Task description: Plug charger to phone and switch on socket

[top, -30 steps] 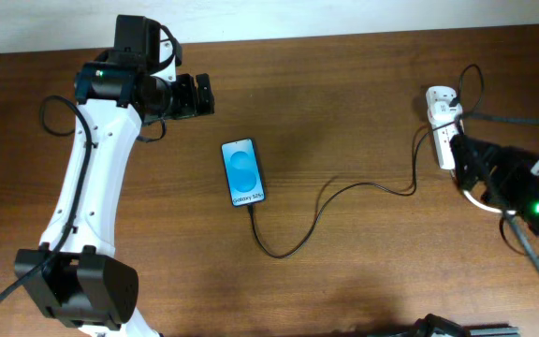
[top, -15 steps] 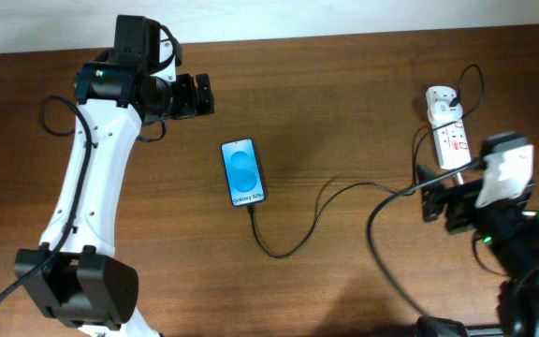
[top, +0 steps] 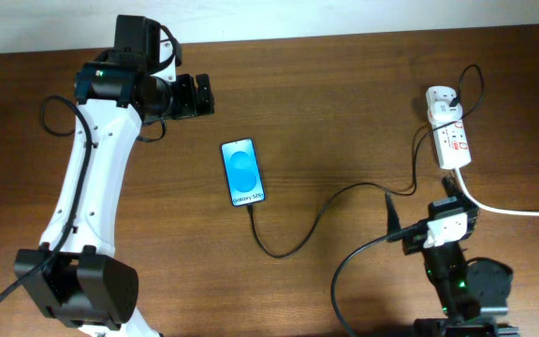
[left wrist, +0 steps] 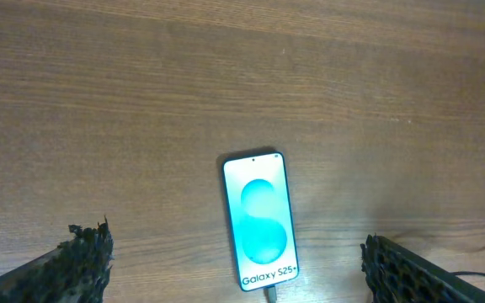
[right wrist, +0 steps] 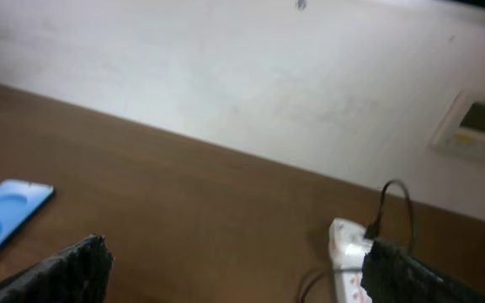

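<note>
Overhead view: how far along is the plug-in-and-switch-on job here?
Plugging looks done: the charger ends at the bottom edge of the phone, whose screen is lit. Nothing is in hand: the right gripper is open and well apart from the socket. The switch is the open item; the socket shows too small to tell whether it is on.

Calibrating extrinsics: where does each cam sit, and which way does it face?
Overhead: above table, looking straight down; left arm, right arm, phone, socket show.
Left wrist: over table, looking down at phone; left fingers at bottom corners.
Right wrist: low, facing back wall; right fingers at bottom corners.
All three share the phone; overhead and right wrist share the socket.
</note>
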### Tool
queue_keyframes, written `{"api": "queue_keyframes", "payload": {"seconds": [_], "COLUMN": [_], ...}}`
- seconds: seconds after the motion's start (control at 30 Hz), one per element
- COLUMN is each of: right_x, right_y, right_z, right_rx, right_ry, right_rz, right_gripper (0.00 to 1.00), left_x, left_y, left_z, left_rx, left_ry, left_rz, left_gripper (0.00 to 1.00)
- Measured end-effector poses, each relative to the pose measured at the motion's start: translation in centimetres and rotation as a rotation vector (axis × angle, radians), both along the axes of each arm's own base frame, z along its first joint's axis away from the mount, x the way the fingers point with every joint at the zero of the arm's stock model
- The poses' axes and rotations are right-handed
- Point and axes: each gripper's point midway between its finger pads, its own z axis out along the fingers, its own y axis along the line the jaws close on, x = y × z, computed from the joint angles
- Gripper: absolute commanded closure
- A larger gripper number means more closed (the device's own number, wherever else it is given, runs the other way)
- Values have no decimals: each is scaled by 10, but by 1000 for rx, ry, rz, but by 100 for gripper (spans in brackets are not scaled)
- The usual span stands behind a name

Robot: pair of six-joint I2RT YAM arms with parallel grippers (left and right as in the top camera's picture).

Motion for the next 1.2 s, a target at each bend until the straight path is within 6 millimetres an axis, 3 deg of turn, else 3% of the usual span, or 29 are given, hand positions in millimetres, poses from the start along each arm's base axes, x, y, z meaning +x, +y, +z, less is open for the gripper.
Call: {"api": "queue_keyframes", "payload": {"seconds": [0.1, 0.33, 1.2], "right_x": [-1, -3, -3], "right_y": [0, 1, 1], "right_z": [-22, -51, -52], "right_rx": [0, 2, 1], "right_ry": [16, 26, 12], "right_rz": [1, 5, 5], "right_gripper": [1, 1, 1], "left_x": [0, 0, 0], "left_y": [0, 0, 0], "left_z": [0, 0, 0], "left_rx": [0, 0, 0], "left_ry": [0, 0, 0], "left_rz": [0, 0, 0], "left_gripper": [1, 1, 1]}}
